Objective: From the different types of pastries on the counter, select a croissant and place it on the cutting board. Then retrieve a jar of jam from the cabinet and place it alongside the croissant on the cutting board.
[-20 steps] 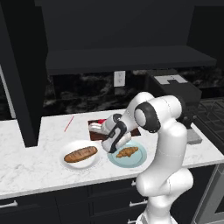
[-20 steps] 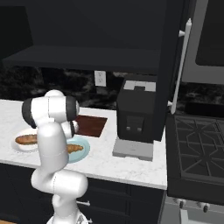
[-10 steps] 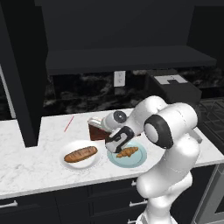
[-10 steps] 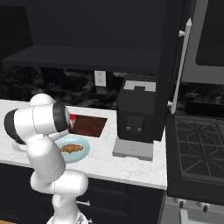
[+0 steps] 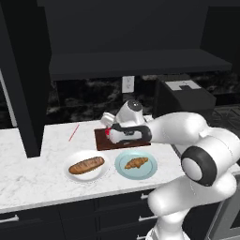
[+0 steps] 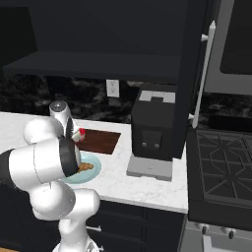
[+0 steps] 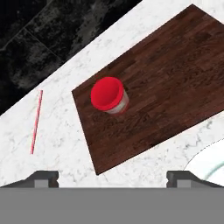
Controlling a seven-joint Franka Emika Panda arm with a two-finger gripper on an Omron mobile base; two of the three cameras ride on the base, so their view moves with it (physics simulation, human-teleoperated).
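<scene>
The jar of jam [image 7: 109,95], red-lidded, stands upright and free on the dark wood cutting board [image 7: 166,74], near one corner. My gripper [image 7: 112,178] hangs above it, open, its fingertips [image 7: 42,177] wide apart with nothing between them. From the base, the gripper [image 5: 110,129] hovers at the board's [image 5: 100,141] left end beside the jar [image 5: 108,132]; the jar [image 6: 81,132] also shows on the board [image 6: 101,141]. The croissant [image 5: 136,163] lies on a light-blue plate [image 5: 149,172] in front of the board. The cabinet [image 5: 140,63] recess is overhead.
A longer brown loaf [image 5: 86,165] rests on a white plate [image 5: 99,174] left of the croissant. A thin red stick [image 5: 73,132] lies on the marble counter [image 5: 33,178]. A black boxy appliance [image 6: 152,130] stands right of the board, with a stove [image 6: 221,167] beyond.
The jaws have gone from shut to wide open, leaving the jar standing alone on the board. The arm's elbow has swung right and lower.
</scene>
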